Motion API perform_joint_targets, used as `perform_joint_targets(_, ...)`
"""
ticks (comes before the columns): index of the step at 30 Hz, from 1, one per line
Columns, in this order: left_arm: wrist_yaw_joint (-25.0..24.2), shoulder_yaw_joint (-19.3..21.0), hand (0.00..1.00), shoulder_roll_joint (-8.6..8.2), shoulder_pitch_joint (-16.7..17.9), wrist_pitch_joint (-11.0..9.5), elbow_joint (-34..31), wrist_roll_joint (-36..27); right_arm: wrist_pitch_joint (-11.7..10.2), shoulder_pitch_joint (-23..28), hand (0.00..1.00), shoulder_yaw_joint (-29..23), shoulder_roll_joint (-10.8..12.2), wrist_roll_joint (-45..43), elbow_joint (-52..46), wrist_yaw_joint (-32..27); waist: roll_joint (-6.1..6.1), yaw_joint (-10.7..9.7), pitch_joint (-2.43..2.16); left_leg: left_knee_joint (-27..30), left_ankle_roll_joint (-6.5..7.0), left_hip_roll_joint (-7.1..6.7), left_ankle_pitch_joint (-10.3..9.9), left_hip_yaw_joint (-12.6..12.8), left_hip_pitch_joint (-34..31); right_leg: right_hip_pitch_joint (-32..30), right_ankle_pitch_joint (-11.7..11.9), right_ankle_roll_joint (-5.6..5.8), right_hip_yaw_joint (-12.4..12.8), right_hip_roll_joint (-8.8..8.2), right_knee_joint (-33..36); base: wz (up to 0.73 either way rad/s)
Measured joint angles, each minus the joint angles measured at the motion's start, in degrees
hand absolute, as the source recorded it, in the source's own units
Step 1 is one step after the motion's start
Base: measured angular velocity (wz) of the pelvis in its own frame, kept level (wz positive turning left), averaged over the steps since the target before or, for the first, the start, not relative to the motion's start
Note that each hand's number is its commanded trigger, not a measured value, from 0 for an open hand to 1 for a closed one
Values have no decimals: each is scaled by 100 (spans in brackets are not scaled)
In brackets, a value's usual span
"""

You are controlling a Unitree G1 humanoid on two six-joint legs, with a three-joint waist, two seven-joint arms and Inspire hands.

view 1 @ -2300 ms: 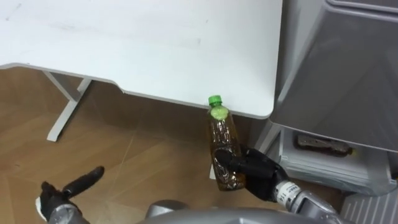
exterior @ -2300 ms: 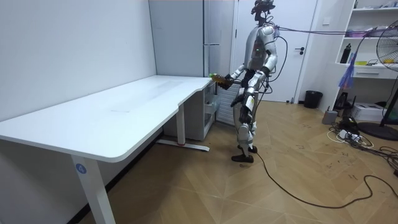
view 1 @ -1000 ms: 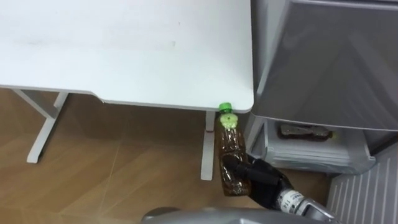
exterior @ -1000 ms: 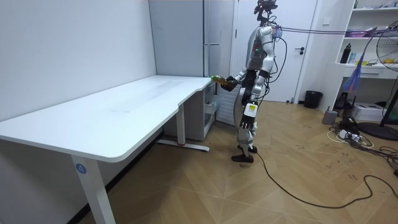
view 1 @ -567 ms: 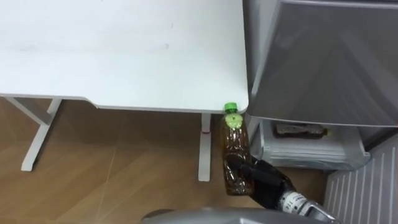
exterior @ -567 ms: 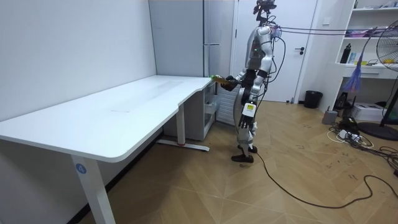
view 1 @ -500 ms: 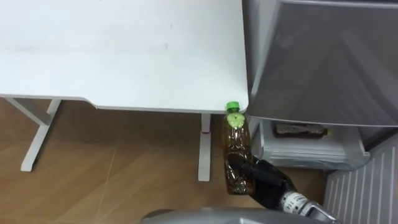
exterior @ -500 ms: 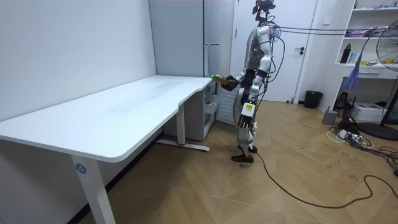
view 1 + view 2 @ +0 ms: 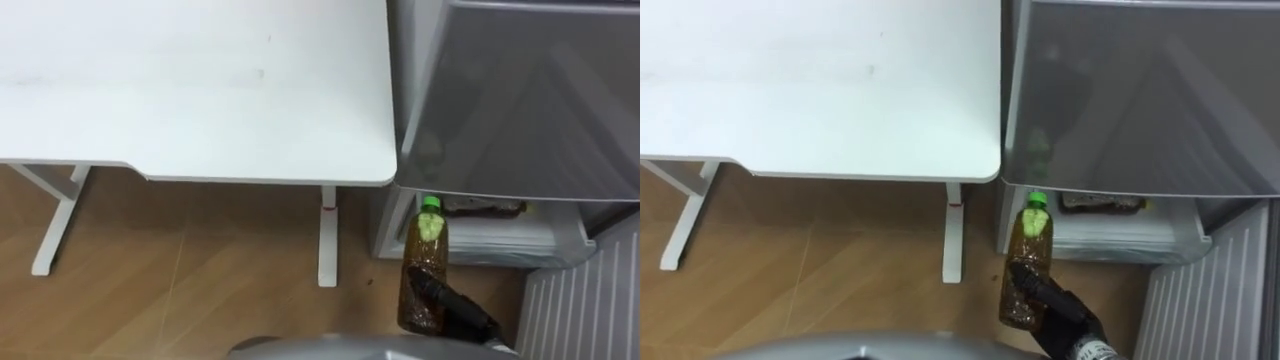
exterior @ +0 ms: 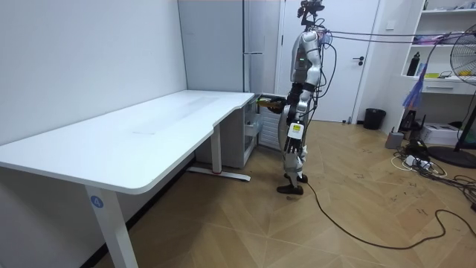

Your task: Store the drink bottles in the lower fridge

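Green-capped brown drink bottle (image 9: 424, 268) tilted nearly level in the right hand's (image 9: 456, 304) curled grip, before the open lower fridge compartment (image 9: 482, 246).

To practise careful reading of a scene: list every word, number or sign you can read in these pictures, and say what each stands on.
Little text can be read.
On the bottle in the right hand: nothing legible.
On the table leg, a round blue sticker: too small to read.

Right hand (image 9: 1068, 312) forward, fingers curled round bottle (image 9: 1026, 245)
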Motion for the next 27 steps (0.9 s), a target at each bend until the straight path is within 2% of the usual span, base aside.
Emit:
perform_joint_targets(11,4,25,0,-1,-71,-63,1,146,-1,13,100,-7,14,20,3,-81,-14,9,6,2,2,-1,-4,6,22,0,0,1,0,-5,2,0)
perform_joint_targets(15,12,47,0,0,-83,-134,43,146,-7,20,100,-14,15,340,119,-82,-10,11,6,1,2,-3,-4,7,49,7,1,1,7,-7,8,0)
perform_joint_targets(22,26,45,0,-1,-92,-167,39,133,-50,71,100,-95,13,690,160,-214,48,-9,6,-3,2,-3,-5,14,71,13,1,1,14,-8,12,0)
perform_joint_targets(27,53,44,0,-8,-86,-223,39,132,-49,37,100,-201,18,868,159,-546,94,-88,12,-32,3,-9,-4,14,81,32,1,1,25,-9,12,0)
